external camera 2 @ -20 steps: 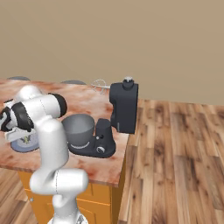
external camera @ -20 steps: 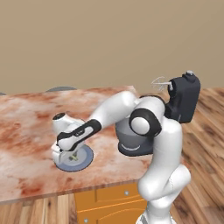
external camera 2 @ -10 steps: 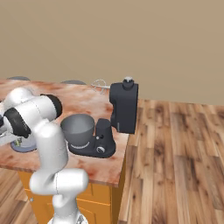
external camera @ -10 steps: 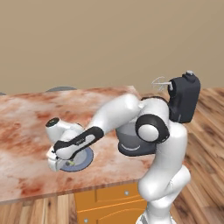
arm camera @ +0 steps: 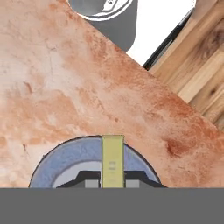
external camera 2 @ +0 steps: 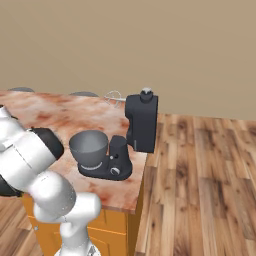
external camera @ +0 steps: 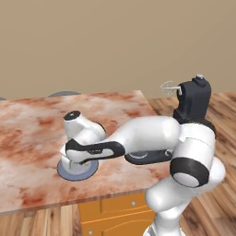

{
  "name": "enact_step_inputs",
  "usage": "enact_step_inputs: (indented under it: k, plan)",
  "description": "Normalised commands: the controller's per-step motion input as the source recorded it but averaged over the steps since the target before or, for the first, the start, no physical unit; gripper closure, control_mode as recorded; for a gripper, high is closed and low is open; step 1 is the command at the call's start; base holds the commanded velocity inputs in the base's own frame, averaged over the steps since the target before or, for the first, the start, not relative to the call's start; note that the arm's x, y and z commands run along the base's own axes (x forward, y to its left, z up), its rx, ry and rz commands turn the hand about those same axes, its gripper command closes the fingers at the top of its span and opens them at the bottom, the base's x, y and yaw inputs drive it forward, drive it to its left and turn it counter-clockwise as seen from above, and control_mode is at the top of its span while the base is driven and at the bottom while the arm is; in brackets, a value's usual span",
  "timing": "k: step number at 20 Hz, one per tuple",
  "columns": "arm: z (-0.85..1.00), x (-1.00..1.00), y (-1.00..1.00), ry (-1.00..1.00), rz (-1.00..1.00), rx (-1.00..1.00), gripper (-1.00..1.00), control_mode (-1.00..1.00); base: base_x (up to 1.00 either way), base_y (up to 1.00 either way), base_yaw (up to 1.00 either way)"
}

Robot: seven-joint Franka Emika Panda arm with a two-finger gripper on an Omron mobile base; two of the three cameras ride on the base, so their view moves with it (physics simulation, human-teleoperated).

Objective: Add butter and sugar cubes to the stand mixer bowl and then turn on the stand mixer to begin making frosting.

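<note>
One butter (arm camera: pixel 113 159) stick, pale yellow, upright between the two dark fingertips (arm camera: pixel 89 183) in the hand view, jaws clamped on it from both sides. Gripper (arm camera: pixel 112 183) sits just above one blue-grey plate (arm camera: pixel 52 162); the stick runs from the plate's centre toward 12 o'clock. Whether the stick touches the plate, can't tell. Sugar cubes: can't make out any.

Left base view: arm reaches low over the plate (external camera: pixel 69 173) near the front edge of the marble counter (external camera: pixel 32 124). One stand mixer (external camera 2: pixel 135 137), black, at the counter's right end, head tilted up, one wire whisk (external camera 2: pixel 114 97) sticking out at 9 o'clock of the head. One grey stand mixer bowl (external camera 2: pixel 90 149) on its base, well apart from the plate. Two grey rounded shapes (external camera 2: pixel 82 94) behind the counter's far edge.
</note>
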Motion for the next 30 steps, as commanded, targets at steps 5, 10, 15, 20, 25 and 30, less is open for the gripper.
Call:
enact_step_inputs:
  k: [5, 10, 15, 20, 25, 30]
  plan:
    - [0.49, -0.34, -1.00, 0.00, -0.08, 0.17, 1.00, -1.00, 0.00, 0.00, 0.00]
    - [0.51, -0.27, -0.98, 0.00, -0.11, 0.15, 1.00, -1.00, 0.00, 0.00, 0.00]
    - [0.77, 0.00, -0.67, 0.06, -0.06, 0.13, 1.00, -1.00, 0.00, 0.00, 0.00]
    - [0.81, 0.01, -0.52, 0.18, -0.11, 0.10, 1.00, -1.00, 0.00, 0.00, 0.00]
    - [0.70, 0.05, -0.51, 0.19, -0.18, 0.01, 1.00, -1.00, 0.00, 0.00, 0.00]
    - [0.33, 0.26, -0.41, 0.08, -0.22, -0.01, 1.00, -1.00, 0.00, 0.00, 0.00]
